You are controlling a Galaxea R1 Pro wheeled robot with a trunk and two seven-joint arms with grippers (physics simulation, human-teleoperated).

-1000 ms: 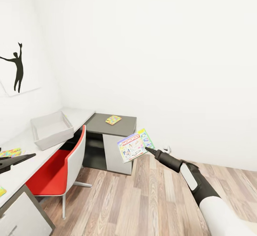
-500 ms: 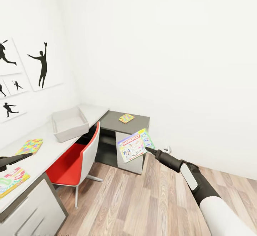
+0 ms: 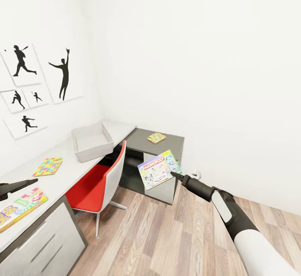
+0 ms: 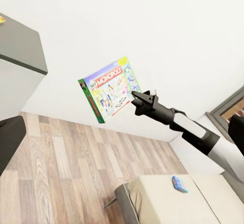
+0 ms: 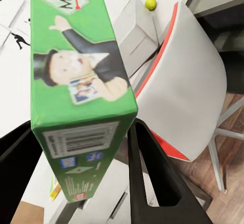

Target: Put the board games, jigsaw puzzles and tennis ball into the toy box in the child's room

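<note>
Small white-walled room with wood-plank floor (image 3: 167, 234); L-shaped desk (image 3: 71, 163) along the left wall and into the corner, black silhouette posters (image 3: 37, 84) above it. On the white desk section: open grey toy box (image 3: 92, 142) near the corner, colourful jigsaw puzzle (image 3: 48, 166) nearer the camera, well apart from the box, and a flat board game (image 3: 21, 206) at the near end. On the dark grey corner section: second small jigsaw puzzle (image 3: 156, 137). Red-and-white chair (image 3: 102, 180) pushed in under the desk just below the toy box. Tennis ball (image 5: 150, 4) visible in the right wrist view, just beside the toy box wall. Right arm (image 3: 234, 221) extended forward and left from the lower right of the head view, forearm rising toward the desk corner; right gripper (image 3: 173, 175) clamped on the edge of a Monopoly board game (image 3: 158, 169), held in mid-air above the floor, tilted, face toward the camera. In the right wrist view, both black fingers (image 5: 152, 178) pressed on either side of the green box edge. Left gripper (image 3: 16, 186) low at the left edge of the head view, above the near desk end; jaw state cannot be told.
</note>
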